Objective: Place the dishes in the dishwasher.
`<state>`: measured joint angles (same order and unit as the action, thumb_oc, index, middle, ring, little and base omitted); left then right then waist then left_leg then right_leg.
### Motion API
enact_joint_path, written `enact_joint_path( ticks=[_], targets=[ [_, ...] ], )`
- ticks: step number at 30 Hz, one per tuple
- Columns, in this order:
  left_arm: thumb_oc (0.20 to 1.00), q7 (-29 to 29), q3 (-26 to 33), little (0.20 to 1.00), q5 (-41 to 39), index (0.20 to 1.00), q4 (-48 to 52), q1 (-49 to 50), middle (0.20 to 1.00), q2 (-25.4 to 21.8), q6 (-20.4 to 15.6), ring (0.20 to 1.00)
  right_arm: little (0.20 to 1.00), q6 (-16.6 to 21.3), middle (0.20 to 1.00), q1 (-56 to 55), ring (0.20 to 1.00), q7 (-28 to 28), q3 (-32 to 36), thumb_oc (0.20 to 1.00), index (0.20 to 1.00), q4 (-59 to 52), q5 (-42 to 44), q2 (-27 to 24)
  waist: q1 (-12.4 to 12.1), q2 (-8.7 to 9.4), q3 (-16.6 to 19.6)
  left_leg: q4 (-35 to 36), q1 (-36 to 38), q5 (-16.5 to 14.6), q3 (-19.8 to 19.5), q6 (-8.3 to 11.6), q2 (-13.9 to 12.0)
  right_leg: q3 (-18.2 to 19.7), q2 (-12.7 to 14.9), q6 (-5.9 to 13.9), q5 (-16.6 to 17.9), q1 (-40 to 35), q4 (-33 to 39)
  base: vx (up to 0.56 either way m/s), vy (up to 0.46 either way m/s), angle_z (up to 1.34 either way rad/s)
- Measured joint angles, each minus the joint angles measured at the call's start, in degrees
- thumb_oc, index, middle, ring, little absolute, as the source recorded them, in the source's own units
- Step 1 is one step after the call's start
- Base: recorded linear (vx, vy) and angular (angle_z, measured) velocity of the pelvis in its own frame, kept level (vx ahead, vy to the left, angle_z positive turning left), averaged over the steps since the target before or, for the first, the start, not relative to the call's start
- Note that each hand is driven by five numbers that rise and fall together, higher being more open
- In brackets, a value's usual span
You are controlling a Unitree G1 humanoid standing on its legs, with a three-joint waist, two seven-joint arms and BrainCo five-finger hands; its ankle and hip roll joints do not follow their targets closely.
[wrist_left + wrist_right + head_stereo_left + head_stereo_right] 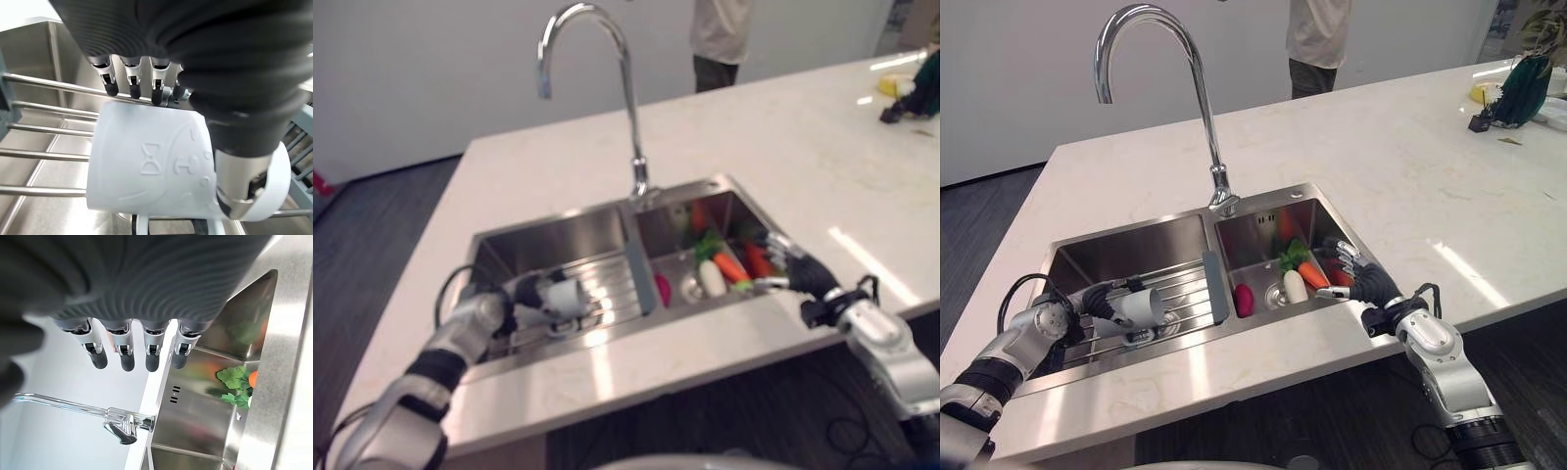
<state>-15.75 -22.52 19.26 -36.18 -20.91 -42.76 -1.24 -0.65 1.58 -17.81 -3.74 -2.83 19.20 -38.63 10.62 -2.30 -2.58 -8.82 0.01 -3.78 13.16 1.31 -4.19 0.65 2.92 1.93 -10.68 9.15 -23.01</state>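
A white cup (1148, 305) lay sideways over the rack (1180, 294) in the sink's (1263, 211) left basin, the left robot hand (1105, 304) open around it, likely for lifting; the right robot hand (1363, 279) hovered at the sink's right rim, fingers loosely spread and empty

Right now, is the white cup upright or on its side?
On its side. The cup lies horizontally over the rack in the left basin, its open end facing right, with the left hand open around it.
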Motion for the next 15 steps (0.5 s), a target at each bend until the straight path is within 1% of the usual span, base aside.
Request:
enact_joint_path(
  ticks=[6, 10, 12, 15],
  targets=[
    [1.0, -0.01, 0.11, 1.0, 2.16, 1.0, -0.53, 0.0, 1.0, 0.01, -0.1, 1.0, 1.0, 0.0, 1.0, 0.0, 1.0, 0.01, 0.0, 1.0, 1.0, 0.0, -0.02, 0.0, -0.01, -0.1, 0.07, -0.06, 0.01, 0.0, 0.03, 0.02, -0.29, 0.01, -0.37, -0.08, 0.05, -0.01, 0.0, 0.0, 0.0, 0.0],
    [1.0, -0.11, 0.1, 1.0, 2.18, 1.0, -0.89, 0.0, 1.0, 0.04, -0.09, 1.0, 1.0, 0.0, 1.0, 0.0, 1.0, 0.0, 0.0, 1.0, 1.0, 0.0, -0.03, -0.02, 0.04, -0.2, 0.13, -0.06, 0.06, 0.0, 0.04, 0.02, -0.36, 0.07, -0.43, -0.1, 0.06, -0.03, -0.01, 0.0, 0.0, 0.0],
    [1.0, -0.04, 0.12, 1.0, 2.28, 1.0, -0.95, 0.0, 1.0, 0.83, 0.13, 1.0, 1.0, 0.0, 1.0, -0.01, 1.0, 0.0, 0.0, 1.0, 1.0, 0.0, -0.03, -0.02, 0.03, -0.24, 0.16, -0.14, 0.08, 0.0, 0.05, 0.02, -0.36, 0.02, -0.41, -0.11, 0.07, -0.1, 0.0, 0.0, 0.0, 0.0],
    [1.0, -1.36, -0.12, 1.0, 3.55, 1.0, -5.26, 0.18, 1.0, 2.78, 0.26, 1.0, 1.0, 0.0, 1.0, -0.01, 1.0, -0.03, -0.03, 1.0, 1.0, -0.02, -0.06, -0.02, 0.08, -0.1, 0.17, -0.25, 0.07, -0.01, 0.07, 0.02, -0.43, 0.01, -0.47, -0.17, 0.11, -0.08, 0.0, 0.0, 0.0, 0.0]
  ],
)
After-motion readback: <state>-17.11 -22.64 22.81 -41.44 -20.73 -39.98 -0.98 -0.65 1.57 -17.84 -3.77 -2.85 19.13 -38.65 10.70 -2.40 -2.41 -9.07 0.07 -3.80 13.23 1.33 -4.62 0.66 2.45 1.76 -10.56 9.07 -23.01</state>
